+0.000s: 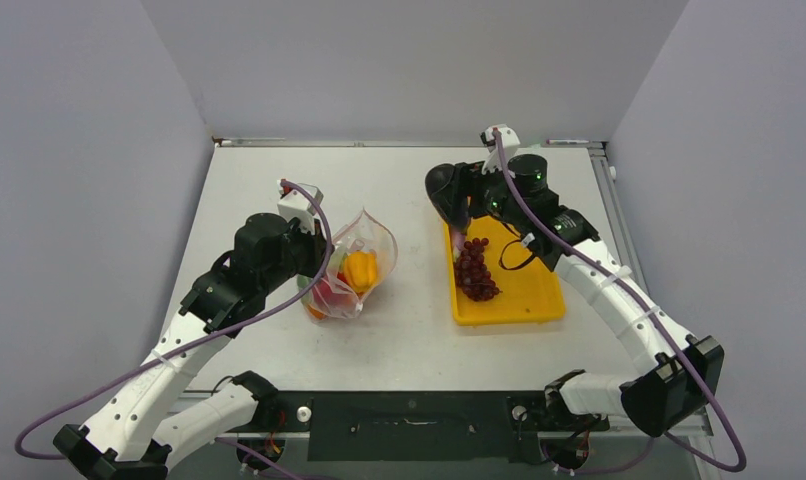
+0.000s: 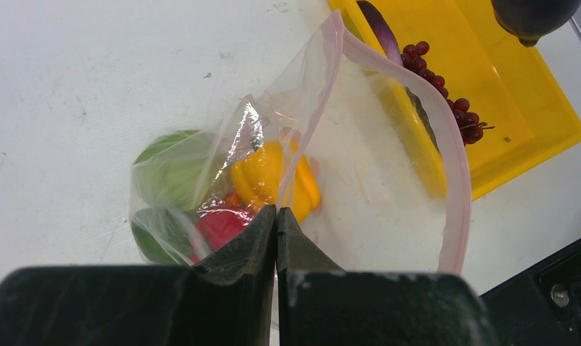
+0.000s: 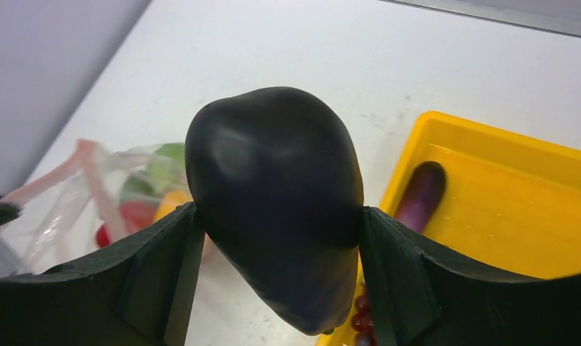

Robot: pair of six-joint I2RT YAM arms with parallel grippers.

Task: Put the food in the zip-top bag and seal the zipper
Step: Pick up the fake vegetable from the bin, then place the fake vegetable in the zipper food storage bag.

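A dark eggplant [image 3: 277, 180] is being pinched across its fat middle by the right gripper [image 3: 277, 216], the jaws being spread wide around it. It is being held in the air near the far left corner of the yellow tray [image 1: 534, 300], apart from the bag. Its skin is showing smooth and glossy, so it is being judged hard, light and rather slippery. A hold across the widest part is being judged safest, since the tapered end would likely be squeezed out.

The zip-top bag [image 2: 374, 180] is lying on the table [image 1: 419, 330] left of the tray. Its mouth is being held up and open by the left gripper [image 2: 277, 220], whose fingers are being pressed together on the mouth edge. The film is being judged thin, floppy and easily collapsed, so the pink zipper [image 2: 457, 166] is being judged the firmest place to hold.

A yellow pepper [image 2: 269, 176], a red piece [image 2: 219, 225] and green pieces [image 2: 172, 169] are sitting inside. A grape bunch [image 1: 475, 272] and a small purple eggplant [image 3: 421, 194] are lying in the tray.
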